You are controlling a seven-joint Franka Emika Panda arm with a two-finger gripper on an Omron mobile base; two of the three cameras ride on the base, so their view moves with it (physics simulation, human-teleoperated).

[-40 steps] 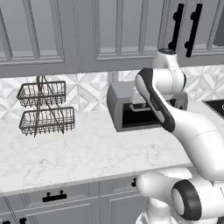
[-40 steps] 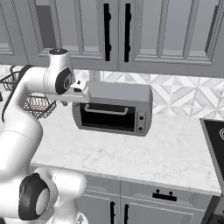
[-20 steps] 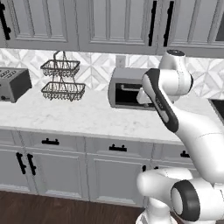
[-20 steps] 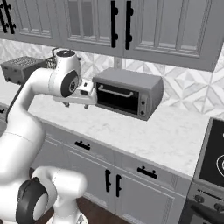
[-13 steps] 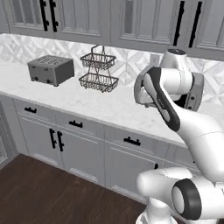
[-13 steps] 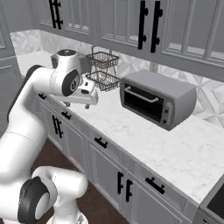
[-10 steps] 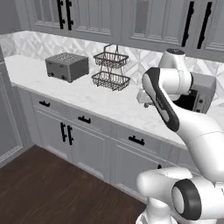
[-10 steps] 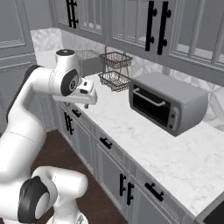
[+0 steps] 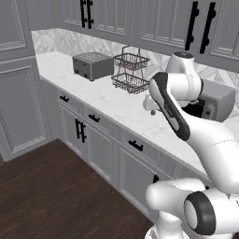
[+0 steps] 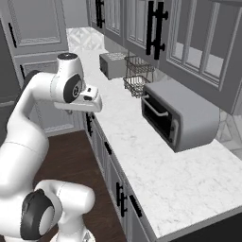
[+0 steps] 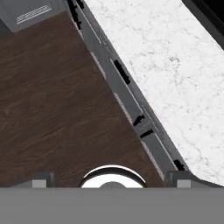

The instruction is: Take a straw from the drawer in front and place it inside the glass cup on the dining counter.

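Checking progress: how much of the straw job is done?

– None of it, as far as I can judge. My gripper [image 11: 110, 180] hangs out over the dark wood floor [image 11: 52, 100], jaws spread wide, nothing between the fingertips [image 11: 41, 179].

– Where is the drawer?

– A run of grey drawer fronts [image 9: 95, 120] sits under the white worktop [image 9: 119, 105], each with a short black bar handle, and every one is shut. From the hand view the same run crosses on a diagonal, handles [image 11: 122, 72] flush, no box pulled out. Which of them is the drawer I want, I cannot tell. The straw, I reckon, lies inside a shut one (a guess from the task, not a sighting).

– And the cup end of things?

– This worktop is the narrow one backed by patterned tiles, so not the dining counter. On it: toaster [image 9: 93, 65], two-tier wire basket [image 9: 130, 70], toaster oven [image 10: 182, 118]. No glass among them.

– So what is left?

– Everything. Get square to the right drawer, bring the hand down to its handle, close on it and pull. Then find the straw, pinch it, carry it across to the dining counter and drop it upright into the cup. The arm is folded high beside the worktop edge at present, hand well above handle level, so the approach is not yet begun.
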